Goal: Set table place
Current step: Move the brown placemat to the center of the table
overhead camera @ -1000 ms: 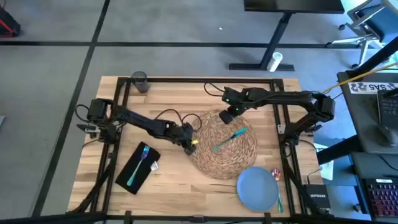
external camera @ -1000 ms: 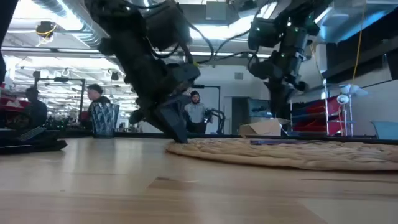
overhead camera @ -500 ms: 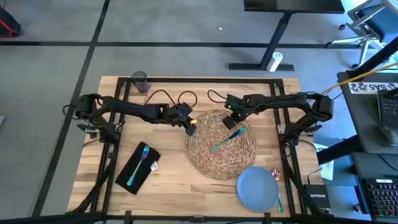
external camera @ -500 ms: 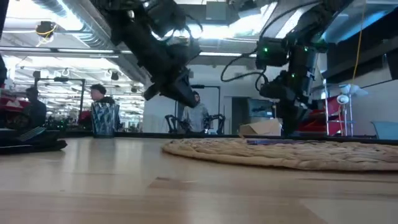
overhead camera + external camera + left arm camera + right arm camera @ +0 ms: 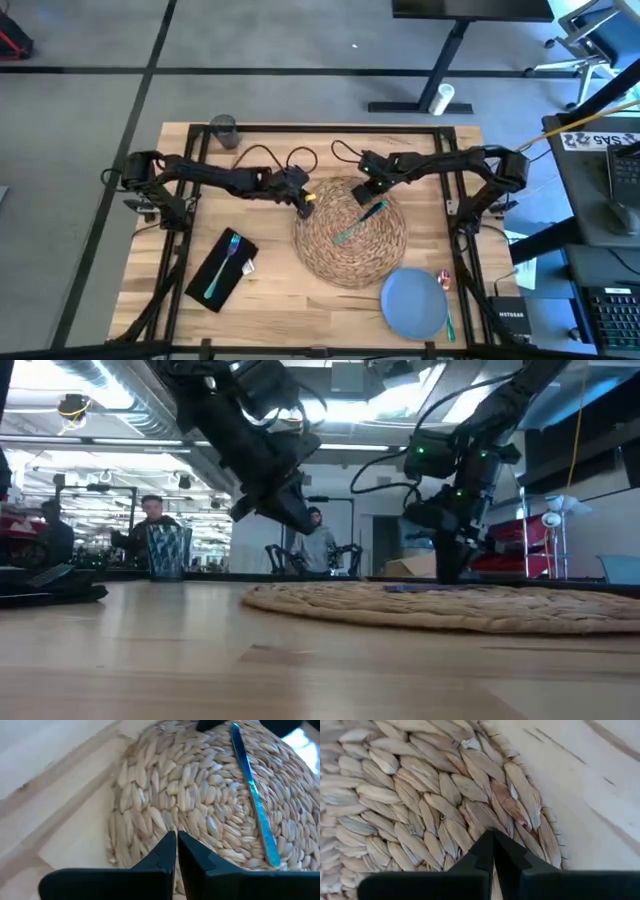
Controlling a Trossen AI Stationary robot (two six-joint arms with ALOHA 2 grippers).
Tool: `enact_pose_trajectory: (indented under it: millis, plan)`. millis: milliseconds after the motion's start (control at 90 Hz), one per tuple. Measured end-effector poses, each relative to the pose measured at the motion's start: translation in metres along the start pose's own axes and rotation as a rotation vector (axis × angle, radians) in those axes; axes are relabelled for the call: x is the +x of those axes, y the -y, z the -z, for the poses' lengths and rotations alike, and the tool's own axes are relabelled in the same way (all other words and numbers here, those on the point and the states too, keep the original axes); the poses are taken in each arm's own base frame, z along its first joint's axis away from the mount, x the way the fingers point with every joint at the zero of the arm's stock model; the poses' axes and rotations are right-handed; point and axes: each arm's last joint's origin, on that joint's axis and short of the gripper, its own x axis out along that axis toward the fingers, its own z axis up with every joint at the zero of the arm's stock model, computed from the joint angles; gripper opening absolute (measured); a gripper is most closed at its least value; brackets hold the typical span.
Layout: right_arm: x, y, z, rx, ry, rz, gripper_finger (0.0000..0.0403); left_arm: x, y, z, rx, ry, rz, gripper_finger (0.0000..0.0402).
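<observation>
At the far left corner of the pale plank worktop [image 5: 270, 290] stands a small grey glass [image 5: 223, 131], well apart from everything else. Nearer the front on that side lies a black rectangular napkin [image 5: 216, 275], set at a slant, with a teal fork [image 5: 224, 262] resting along it.

The left arm reaches in from the left edge, and its left hand [image 5: 308, 204] hangs above the left rim of the round woven straw placemat [image 5: 345, 245]. From its wrist camera the two dark fingers [image 5: 161, 854] are pressed together, tips nearly meeting, with nothing between them; in the low view this hand is raised clear of the mat.

The placemat sits in the middle of the worktop. A slim teal utensil [image 5: 356, 222] lies across its upper part on a diagonal; which kind of cutlery it is I cannot tell from here.

The right arm comes in from the right edge, and the right hand [image 5: 371, 186] is down at the far rim of the mat. Its fingers [image 5: 485, 851] are closed against each other right at the woven edge; whether they actually pinch the straw I cannot tell.

At the front right, a round blue plate [image 5: 414, 303] lies just beside the mat. By the plate's right edge are a red-handled piece [image 5: 444, 280] and a green one [image 5: 450, 323], too small to make out further.
</observation>
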Motion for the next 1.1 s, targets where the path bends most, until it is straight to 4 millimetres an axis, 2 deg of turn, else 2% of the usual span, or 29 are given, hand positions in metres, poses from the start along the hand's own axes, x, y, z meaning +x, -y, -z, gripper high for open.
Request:
enact_pose_trajectory:
  millis: [211, 322, 489, 611, 733, 856, 1100]
  plan:
    - [0.013, 0.000, -0.016, -0.036, 0.026, -0.134, 0.0000, -0.002, 0.008, 0.006, -0.002, -0.015, 0.007, 0.0000]
    - [0.009, -0.008, -0.025, -0.079, 0.034, -0.164, 0.0000, -0.002, 0.005, 0.009, 0.005, -0.031, -0.031, 0.0000]
    - [-0.025, -0.028, -0.048, -0.111, 0.132, -0.254, 0.0000, 0.005, -0.011, 0.017, -0.017, -0.060, -0.080, 0.0000]
    - [-0.049, -0.042, -0.052, -0.151, 0.147, -0.277, 0.0000, 0.013, -0.023, 0.026, -0.033, -0.093, -0.110, 0.0000]
    - [-0.066, -0.057, -0.045, -0.198, 0.090, -0.280, 0.0000, 0.025, -0.028, 0.029, -0.033, -0.106, -0.085, 0.0000]
    - [-0.065, -0.066, -0.025, -0.240, -0.025, -0.229, 0.0000, 0.034, -0.029, 0.027, -0.036, -0.087, -0.041, 0.0000]
    - [-0.065, -0.078, 0.010, -0.284, -0.172, -0.093, 0.0000, 0.036, -0.028, 0.026, -0.014, -0.071, -0.021, 0.0000]
